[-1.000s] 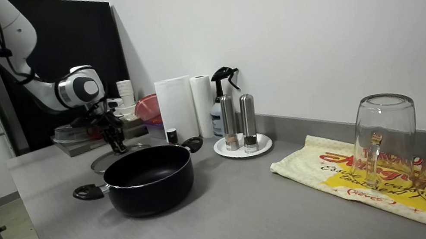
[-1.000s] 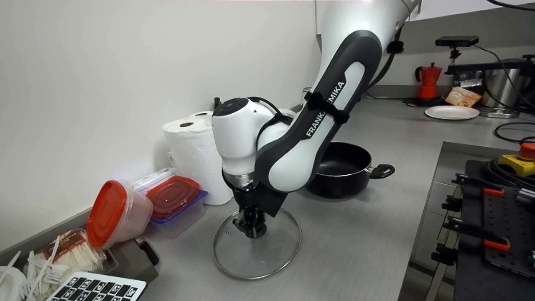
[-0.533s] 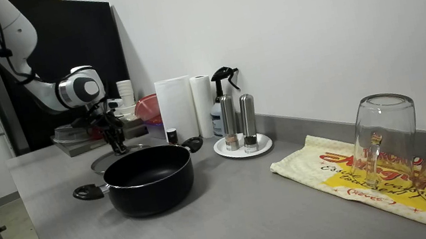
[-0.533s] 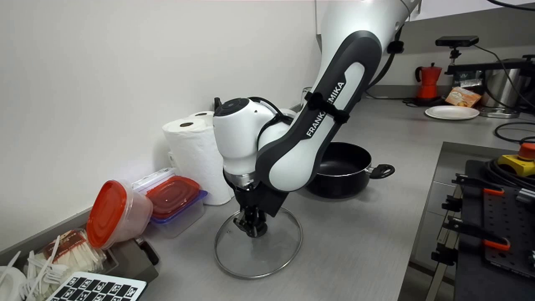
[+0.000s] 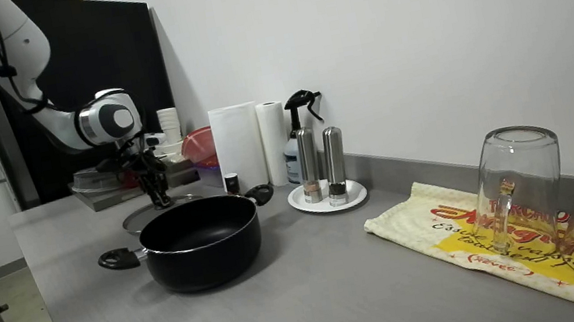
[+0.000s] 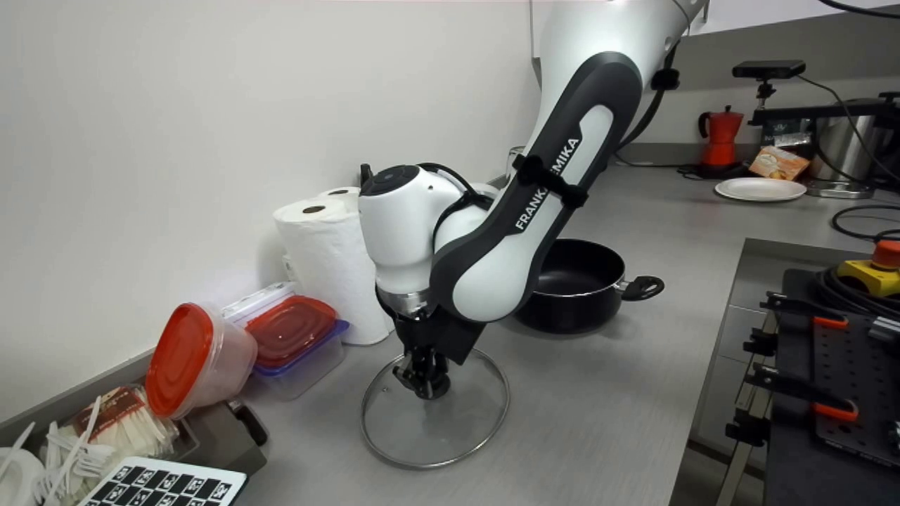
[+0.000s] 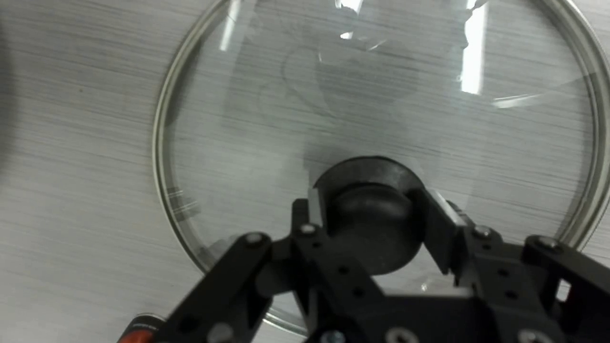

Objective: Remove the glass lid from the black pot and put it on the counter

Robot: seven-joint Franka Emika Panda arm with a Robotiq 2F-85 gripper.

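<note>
The glass lid (image 6: 450,439), clear with a thin metal rim and black knob, is off the pot, at the surface of the grey counter (image 6: 598,422). I cannot tell if it rests fully there. It fills much of the wrist view (image 7: 381,109) and shows partly behind the pot in an exterior view (image 5: 140,217). My gripper (image 7: 371,209) has its fingers against both sides of the knob and is starting to open. The gripper points down in both exterior views (image 6: 427,386) (image 5: 161,202). The black pot (image 5: 207,260) stands uncovered and empty beside the lid, also seen in an exterior view (image 6: 569,313).
Paper towel rolls (image 6: 327,267) and red-lidded plastic containers (image 6: 200,362) stand along the wall near the lid. A plate with two steel mills (image 5: 330,203) and upturned glass mugs (image 5: 521,184) on a patterned cloth (image 5: 441,234) are further along. A small bottle (image 5: 232,183) stands near the pot.
Between one second and half a second ago, the gripper and lid shift together very slightly to the right in an exterior view. Since then nothing visibly changes. The pot has not moved.
</note>
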